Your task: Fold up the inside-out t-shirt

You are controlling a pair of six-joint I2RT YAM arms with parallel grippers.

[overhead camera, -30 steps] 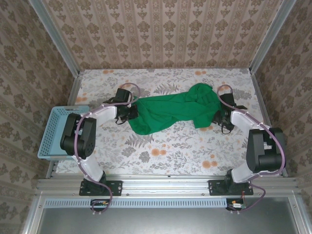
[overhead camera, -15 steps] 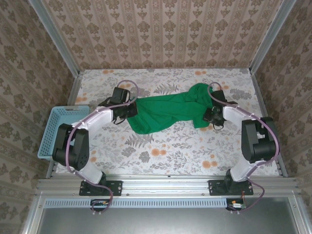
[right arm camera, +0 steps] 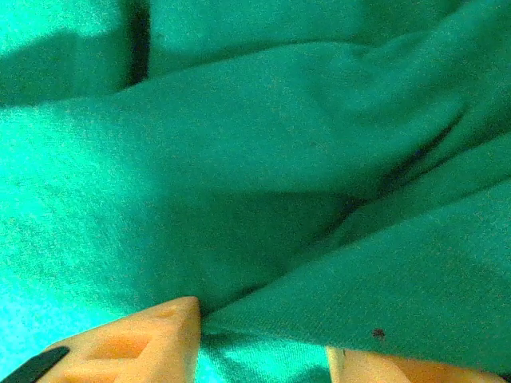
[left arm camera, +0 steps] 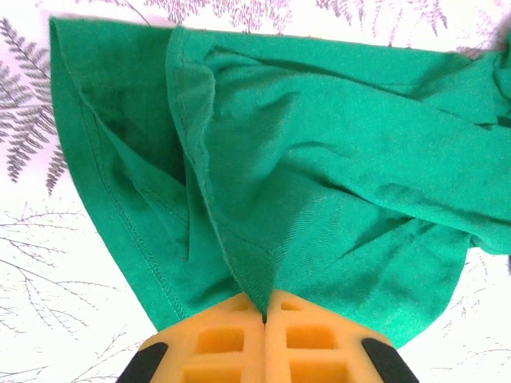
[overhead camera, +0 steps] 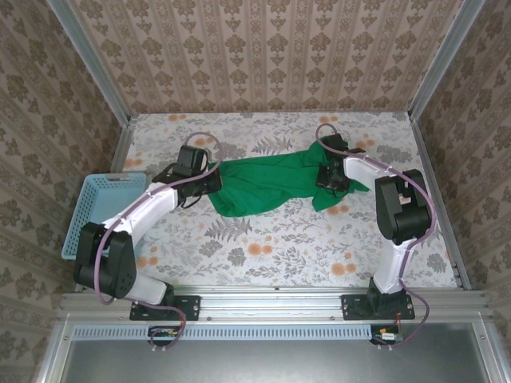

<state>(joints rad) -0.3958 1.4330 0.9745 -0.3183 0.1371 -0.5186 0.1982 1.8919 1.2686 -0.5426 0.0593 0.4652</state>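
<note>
The inside-out t-shirt (overhead camera: 267,185) lies bunched in a crumpled band across the far half of the tabletop (overhead camera: 263,247), about midway between the left and right edges, and is not yet spread flat. The left hand (overhead camera: 211,180) is clenched on the shirt's left end; in the left wrist view its orange pads (left arm camera: 227,339) meet tight on a hemmed fold. The right hand (overhead camera: 327,180) is down in the heap at the right end. Its fingers (right arm camera: 152,331) stand apart with a thick fold of green between them, and I cannot tell whether they pinch it or merely rest around it.

The step in hand looks like the opening-out: taking both ends so the shirt can be drawn wide and laid smooth before any fold. The next move calls for a sure grip on the right, then an even pull apart, low over the tabletop.

A light-blue basket (overhead camera: 100,209) sits at the left edge, well apart from the shirt. The likeliest hindrance is the shirt's own twisted layers.
</note>
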